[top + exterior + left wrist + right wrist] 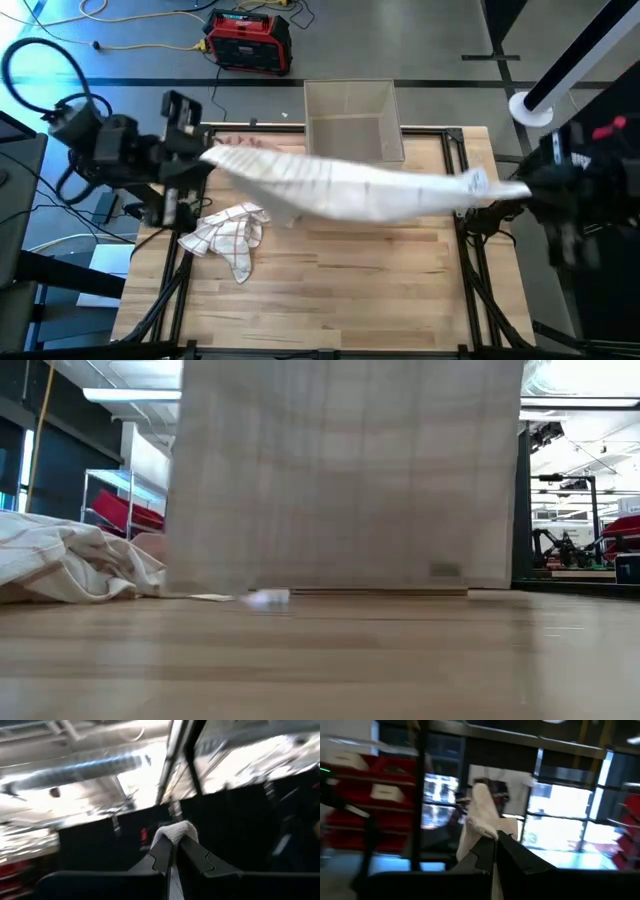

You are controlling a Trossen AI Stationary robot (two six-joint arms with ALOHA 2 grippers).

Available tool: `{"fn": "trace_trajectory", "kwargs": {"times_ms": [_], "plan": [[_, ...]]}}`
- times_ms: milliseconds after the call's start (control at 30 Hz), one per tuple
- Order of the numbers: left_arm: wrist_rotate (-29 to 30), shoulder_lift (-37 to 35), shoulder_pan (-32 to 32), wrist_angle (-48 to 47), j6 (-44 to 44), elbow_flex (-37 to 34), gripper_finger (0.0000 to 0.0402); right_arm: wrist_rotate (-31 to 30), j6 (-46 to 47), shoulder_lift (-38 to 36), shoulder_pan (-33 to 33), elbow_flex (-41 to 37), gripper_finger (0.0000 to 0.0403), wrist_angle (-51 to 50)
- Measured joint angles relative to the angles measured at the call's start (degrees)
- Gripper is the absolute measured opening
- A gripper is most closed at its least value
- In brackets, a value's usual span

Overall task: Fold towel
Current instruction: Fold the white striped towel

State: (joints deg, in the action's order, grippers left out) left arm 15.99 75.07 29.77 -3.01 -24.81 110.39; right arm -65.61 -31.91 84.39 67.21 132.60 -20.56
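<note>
Pinching the towel (350, 185) taut, left gripper (205, 155) and right gripper (500, 190) risk a corner slipping free if pulled apart.

The towel (350, 185) hangs stretched over the table (330, 300), left of it a crumpled cloth (232, 235).

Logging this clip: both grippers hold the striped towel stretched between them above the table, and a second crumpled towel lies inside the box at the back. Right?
Not quite. The crumpled towel lies on the table near the left gripper, not in the box, as the high view shows. The right gripper and left do hold the striped towel stretched.
</note>
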Motion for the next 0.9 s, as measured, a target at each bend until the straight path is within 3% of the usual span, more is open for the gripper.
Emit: {"fn": "trace_trajectory", "kwargs": {"times_ms": [100,300,500,733,900], "plan": [[-0.7,0.6,1.7,3.9,1.8,0.0,0.0007,0.2,-7.4,2.0,3.3,0.0,0.0,7.8],[-3.5,2.3,2.6,7.5,2.2,0.1,0.0007,0.1,-31.4,5.7,10.1,0.1,0.0,31.1],[-0.9,3.1,2.6,5.7,2.2,1.8,0.0007,-1.2,-48.9,7.3,14.8,0.2,0.0,47.7],[16.0,2.8,0.0,-4.6,1.2,3.3,0.0007,-6.8,-54.1,6.0,14.2,0.1,0.0,50.4],[17.8,3.0,-6.0,-17.4,8.7,2.3,0.0007,-8.9,-51.6,3.1,8.4,-0.5,0.0,46.3]]}}
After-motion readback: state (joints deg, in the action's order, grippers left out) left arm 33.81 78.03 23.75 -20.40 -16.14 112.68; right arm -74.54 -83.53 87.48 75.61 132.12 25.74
